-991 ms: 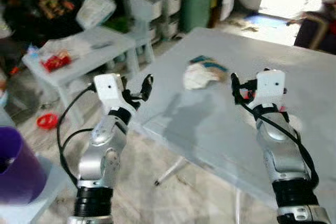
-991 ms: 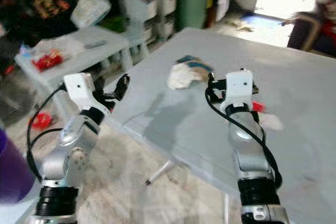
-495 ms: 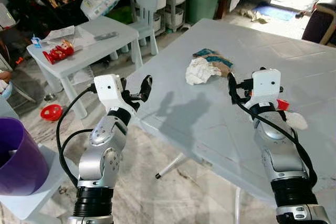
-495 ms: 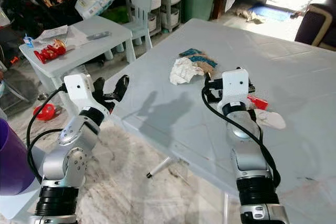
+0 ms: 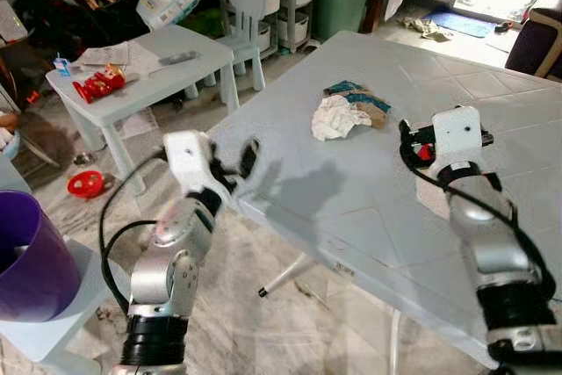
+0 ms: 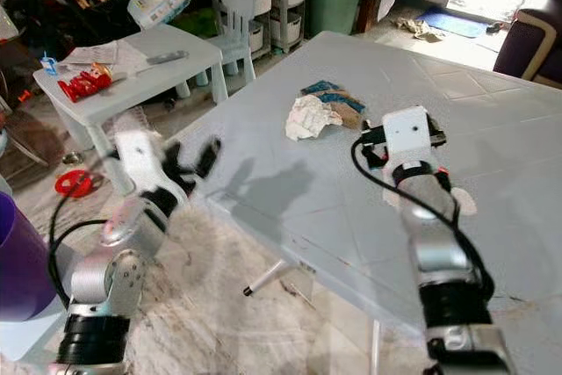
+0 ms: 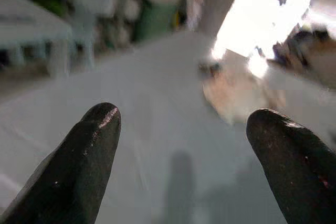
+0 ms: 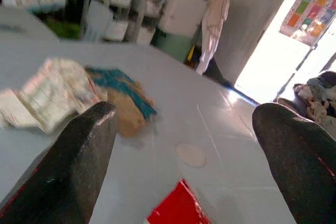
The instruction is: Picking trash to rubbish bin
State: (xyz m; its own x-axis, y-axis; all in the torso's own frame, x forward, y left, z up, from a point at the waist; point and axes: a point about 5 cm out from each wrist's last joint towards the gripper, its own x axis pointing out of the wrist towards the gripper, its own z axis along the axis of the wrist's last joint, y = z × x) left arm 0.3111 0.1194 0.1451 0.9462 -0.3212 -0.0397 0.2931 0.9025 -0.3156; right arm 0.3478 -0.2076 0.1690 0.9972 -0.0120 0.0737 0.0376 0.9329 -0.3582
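Left gripper motion-blurred, fingers apart; right gripper fingers spread, red scrap cut off.

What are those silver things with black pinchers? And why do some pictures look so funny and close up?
The silver things are the two arms of a walking robot. Two pictures come from cameras in its head, looking down at its own arms. The two close-up ones come from little cameras on its wrists, so the big black shapes there are the robot's own fingers.

The left gripper hangs at the near corner of the big grey table, and it looks blurry. The right gripper is over the table. Both are open and hold nothing.

On the table lie a crumpled white paper, a teal and brown wrapper right behind it, and a small red piece near the right gripper. That is trash to pick up. A purple bin stands on the robot's left.
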